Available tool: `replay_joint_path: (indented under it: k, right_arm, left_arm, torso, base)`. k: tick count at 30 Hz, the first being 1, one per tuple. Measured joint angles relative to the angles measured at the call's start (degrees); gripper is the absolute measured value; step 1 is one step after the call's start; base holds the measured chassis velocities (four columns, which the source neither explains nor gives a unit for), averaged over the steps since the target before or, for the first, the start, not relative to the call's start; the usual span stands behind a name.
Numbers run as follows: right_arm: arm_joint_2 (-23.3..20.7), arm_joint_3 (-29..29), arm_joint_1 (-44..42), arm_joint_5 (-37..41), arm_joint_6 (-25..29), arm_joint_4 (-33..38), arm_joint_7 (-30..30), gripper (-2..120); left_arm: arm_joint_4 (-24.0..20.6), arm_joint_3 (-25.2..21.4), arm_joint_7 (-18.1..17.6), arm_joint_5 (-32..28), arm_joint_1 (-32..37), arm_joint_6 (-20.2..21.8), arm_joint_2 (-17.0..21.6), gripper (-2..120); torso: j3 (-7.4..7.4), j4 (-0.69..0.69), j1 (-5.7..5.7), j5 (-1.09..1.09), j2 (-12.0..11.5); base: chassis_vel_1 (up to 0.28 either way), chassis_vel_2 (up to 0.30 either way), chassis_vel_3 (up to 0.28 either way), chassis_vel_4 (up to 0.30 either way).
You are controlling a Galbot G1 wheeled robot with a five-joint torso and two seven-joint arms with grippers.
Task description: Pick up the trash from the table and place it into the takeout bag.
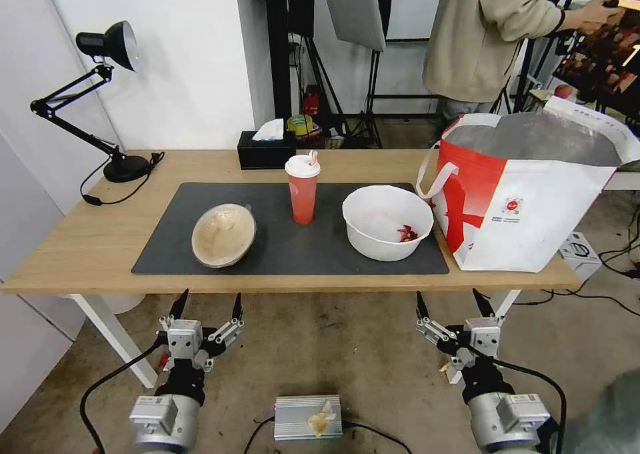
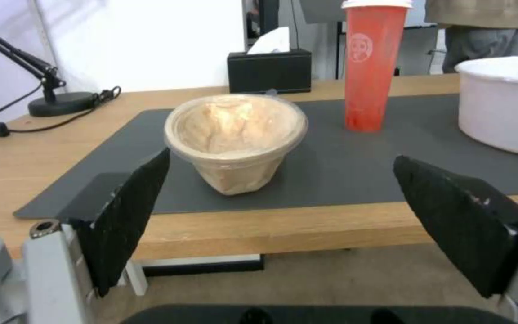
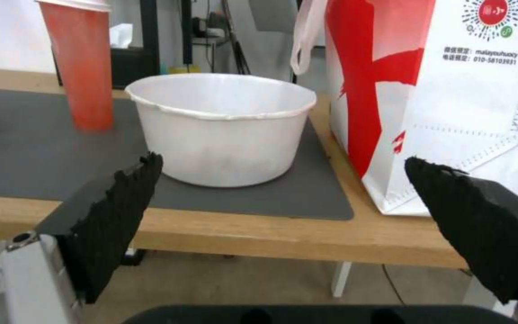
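A: Trash sits in a row on the dark grey mat (image 1: 160,254) of the light-wood tabletop (image 1: 80,241). On the robot's left is a tan bowl (image 1: 223,235), standing upright with its mouth up; in the middle a red drink cup (image 1: 303,193) with a white lid stands upright; on the right is a large white round bowl (image 1: 387,223) with red scraps inside.

B: And the takeout bag (image 1: 527,194)?

A: It stands at the right end of the tabletop, just beside the white bowl, its top open and the foil lining showing.

B: The arms?

A: Both hang low in front of the tabletop's near edge, a little above its level. The left end effector (image 1: 207,303) has its fingers spread wide with nothing between them and faces the tan bowl. The right end effector (image 1: 455,302) is spread just as wide, empty, facing the white bowl.

B: Anything else there?

A: A black tissue box (image 1: 265,153) and a black desk lamp (image 1: 100,94) along the far edge.
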Motion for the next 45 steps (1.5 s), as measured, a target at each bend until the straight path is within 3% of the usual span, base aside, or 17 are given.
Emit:
replay_joint_path:
  k: [23,28,30,34,36,39,41,45]
  right_arm:
    - [-0.11,0.00,0.00,0.03,0.01,-0.02,0.00,100]
    - [-4.43,0.19,0.61,2.22,2.34,-1.70,1.43,100]
    - [-9.43,0.50,1.37,4.86,5.15,-3.69,3.24,100]
    - [-14.38,0.81,2.15,7.45,7.95,-5.61,5.01,100]
    - [-19.51,1.12,2.93,10.13,10.83,-7.62,6.81,100]
    - [-22.77,1.34,3.39,11.80,12.62,-8.86,7.98,100]
    - [-25.60,1.70,3.44,14.08,14.26,-8.58,8.27,100]
    - [-27.99,2.26,3.07,16.42,15.55,-5.63,7.71,96]
  left_arm:
    - [0.06,-0.01,-0.11,-0.02,0.08,-0.33,-0.03,100]
    - [1.20,-0.45,-2.43,-1.25,1.70,-6.69,-0.90,100]
    - [2.14,-0.78,-4.21,-2.20,2.91,-11.68,-1.60,100]
    - [3.09,-1.13,-6.06,-3.20,4.20,-16.89,-2.29,100]
    - [4.03,-1.48,-7.85,-4.17,5.48,-22.02,-3.01,100]
    - [4.42,-1.62,-8.67,-4.59,6.02,-24.04,-3.31,100]
    - [3.85,-1.07,-6.54,-5.55,7.16,-27.63,-3.35,100]
    - [3.25,-0.44,-4.62,-5.83,8.18,-29.34,-3.35,100]
  torso:
    - [0.00,0.00,0.00,0.00,0.00]
    - [0.00,-0.01,0.00,0.01,0.00]
    - [0.00,-0.01,0.00,0.02,0.00]
    - [0.00,0.00,0.00,0.02,0.00]
    - [0.00,0.00,0.00,0.02,0.00]
    - [0.00,0.01,0.00,0.02,0.00]
    - [0.01,-0.02,0.00,0.07,-0.01]
    - [0.01,0.01,0.00,0.00,0.00]
  base:
    - [0.000,0.000,0.000,0.000]
    - [0.000,0.000,0.000,0.000]
    - [0.000,0.000,0.000,0.000]
    - [0.000,0.000,0.000,0.000]
    - [0.000,0.000,0.000,0.000]
    - [0.000,0.000,0.000,0.000]
    - [0.000,0.000,0.000,0.000]
    - [0.000,0.000,0.000,0.000]
